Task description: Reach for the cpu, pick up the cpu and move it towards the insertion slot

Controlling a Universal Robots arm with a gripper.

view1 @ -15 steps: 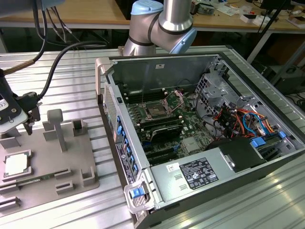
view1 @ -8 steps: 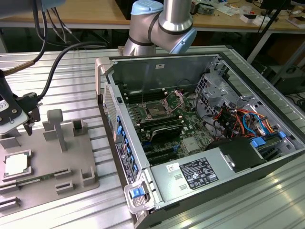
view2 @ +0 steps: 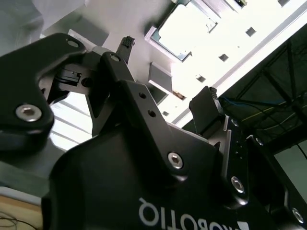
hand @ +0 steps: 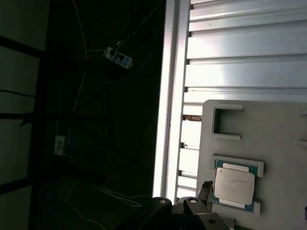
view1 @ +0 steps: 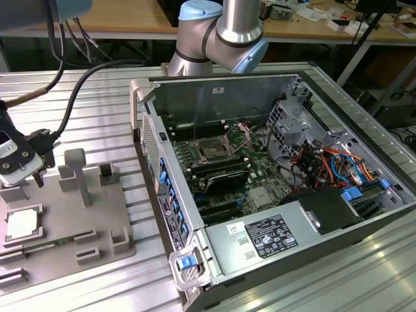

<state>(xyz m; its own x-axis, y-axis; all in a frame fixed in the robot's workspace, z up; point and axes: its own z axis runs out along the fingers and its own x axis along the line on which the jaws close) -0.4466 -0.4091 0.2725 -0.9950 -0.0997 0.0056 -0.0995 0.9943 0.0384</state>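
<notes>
Open PC case (view1: 273,162) takes up the middle and right of the exterior view. The robot arm (view1: 227,32) is at top centre, and a grey tray (view1: 78,227) sits lower left. The gripper (view2: 166,73) hangs at that view's left edge over the tray, and in the second wrist view its fingers (view2: 206,105) are spread apart. The insertion slot (view1: 213,149) is mid-frame on the motherboard. The cpu (view1: 21,223) (hand: 233,186) lies flat in a tray recess, near the gripper but not touching it.

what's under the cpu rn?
The cpu lies in a recess of the grey tray, which rests on the ribbed metal table. The recess floor directly beneath is hidden by the chip.
</notes>
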